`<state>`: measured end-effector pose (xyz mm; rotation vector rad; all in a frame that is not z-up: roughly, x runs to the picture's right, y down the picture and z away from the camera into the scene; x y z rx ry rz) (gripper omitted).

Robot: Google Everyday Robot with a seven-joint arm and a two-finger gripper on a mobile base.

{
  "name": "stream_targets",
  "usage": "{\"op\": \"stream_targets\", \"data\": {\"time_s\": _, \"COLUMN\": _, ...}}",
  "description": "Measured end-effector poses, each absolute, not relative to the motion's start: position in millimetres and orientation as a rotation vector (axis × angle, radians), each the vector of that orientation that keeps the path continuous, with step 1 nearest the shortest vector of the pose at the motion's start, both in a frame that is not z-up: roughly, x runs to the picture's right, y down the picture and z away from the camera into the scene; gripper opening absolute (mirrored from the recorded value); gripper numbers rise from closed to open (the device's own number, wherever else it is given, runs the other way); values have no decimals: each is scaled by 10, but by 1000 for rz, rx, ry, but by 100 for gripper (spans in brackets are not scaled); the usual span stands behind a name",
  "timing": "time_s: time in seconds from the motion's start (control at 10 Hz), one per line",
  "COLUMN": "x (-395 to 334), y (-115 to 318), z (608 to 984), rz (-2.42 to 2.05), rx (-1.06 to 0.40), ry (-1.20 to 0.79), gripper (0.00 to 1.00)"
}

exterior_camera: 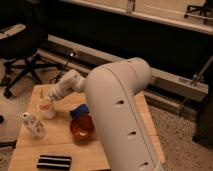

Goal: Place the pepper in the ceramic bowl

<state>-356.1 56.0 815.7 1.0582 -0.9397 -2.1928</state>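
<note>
The pepper (45, 103) is a small orange shape at the mouth of the white cup (48, 112), on the left of the wooden table (55, 142). My gripper (50, 96) is right at the top of the cup, over the pepper. The ceramic bowl (81, 128) is rust-orange and stands to the right of the cup, near the table's middle, with nothing in it. My large white arm (120, 110) hides the right side of the table.
A blue block (78, 109) lies just behind the bowl. A white bottle-like object (33, 125) stands at the left front. A black striped object (54, 161) lies near the front edge. An office chair (22, 60) stands beyond the table's left.
</note>
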Motion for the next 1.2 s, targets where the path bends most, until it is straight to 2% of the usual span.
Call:
{"op": "stream_targets", "data": {"time_s": 0.1, "x": -3548, "y": 557, "z": 8163, "rz": -2193, "rx": 1056, "ry": -938, "gripper": 34}}
{"op": "stream_targets", "data": {"time_s": 0.2, "x": -3538, "y": 553, "z": 8170, "rz": -2194, "rx": 1054, "ry": -936, "gripper": 34}}
{"op": "stream_targets", "data": {"time_s": 1.2, "x": -3559, "y": 404, "z": 7976, "rz": -2140, "rx": 1091, "ry": -954, "gripper": 34}}
